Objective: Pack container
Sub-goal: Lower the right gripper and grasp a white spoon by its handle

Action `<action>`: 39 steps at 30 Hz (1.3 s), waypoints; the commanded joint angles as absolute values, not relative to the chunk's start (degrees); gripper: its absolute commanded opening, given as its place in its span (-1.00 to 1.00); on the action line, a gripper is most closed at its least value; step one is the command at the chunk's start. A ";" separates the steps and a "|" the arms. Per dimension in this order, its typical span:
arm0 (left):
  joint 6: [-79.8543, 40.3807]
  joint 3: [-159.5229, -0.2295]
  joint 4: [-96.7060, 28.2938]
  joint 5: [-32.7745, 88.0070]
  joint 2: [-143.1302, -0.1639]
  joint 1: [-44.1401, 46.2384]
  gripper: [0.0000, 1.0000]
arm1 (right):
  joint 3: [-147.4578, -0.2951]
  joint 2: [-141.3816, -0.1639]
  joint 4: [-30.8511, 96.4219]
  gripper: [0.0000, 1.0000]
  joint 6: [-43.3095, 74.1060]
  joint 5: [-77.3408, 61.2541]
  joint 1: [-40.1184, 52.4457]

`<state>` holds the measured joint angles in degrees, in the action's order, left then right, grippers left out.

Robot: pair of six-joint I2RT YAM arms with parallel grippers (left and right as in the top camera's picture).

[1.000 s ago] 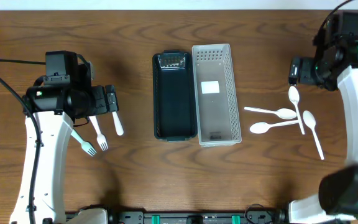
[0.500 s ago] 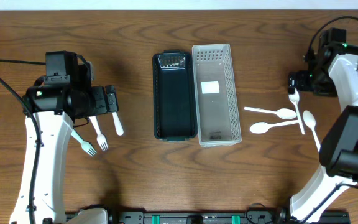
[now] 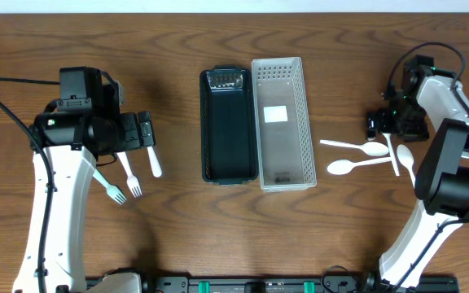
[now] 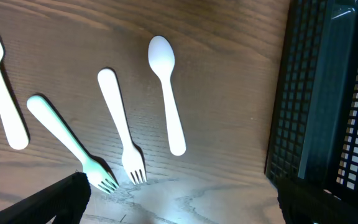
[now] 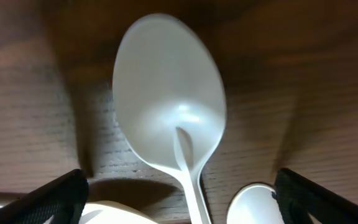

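Observation:
A black container (image 3: 229,126) and a grey perforated basket (image 3: 282,122) stand side by side mid-table, both empty of cutlery. Several white spoons (image 3: 357,148) lie to their right. My right gripper (image 3: 385,125) is open and low over one spoon; in the right wrist view its bowl (image 5: 169,93) lies between the open fingers (image 5: 179,202). My left gripper (image 3: 137,133) is open and empty above a white spoon (image 4: 166,99), a white fork (image 4: 123,137) and a mint-green fork (image 4: 73,146). The left wrist view shows its fingers (image 4: 179,208) at the bottom corners.
Another white fork (image 4: 2,93) lies at the far left of the left wrist view. The black container's wall (image 4: 328,93) fills that view's right side. More spoon bowls (image 5: 253,202) lie close under the right gripper.
My right gripper has moved left and down onto the spoon pile, now over the top spoon's bowl. The left arm and the cutlery under it have not moved.

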<state>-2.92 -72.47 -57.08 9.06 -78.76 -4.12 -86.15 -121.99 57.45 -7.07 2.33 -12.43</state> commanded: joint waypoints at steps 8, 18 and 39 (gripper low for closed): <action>-2.15 -73.95 -57.82 9.45 -78.83 -4.38 0.96 | -80.34 -122.32 55.00 0.25 -4.45 1.91 -12.36; -2.15 -73.95 -58.26 9.45 -78.83 -4.38 0.96 | -79.48 -122.32 54.33 -0.57 -2.57 1.91 -12.36; -2.13 -73.95 -58.22 9.45 -78.83 -4.38 0.96 | -89.12 -122.13 59.92 -0.97 -0.16 2.22 -12.29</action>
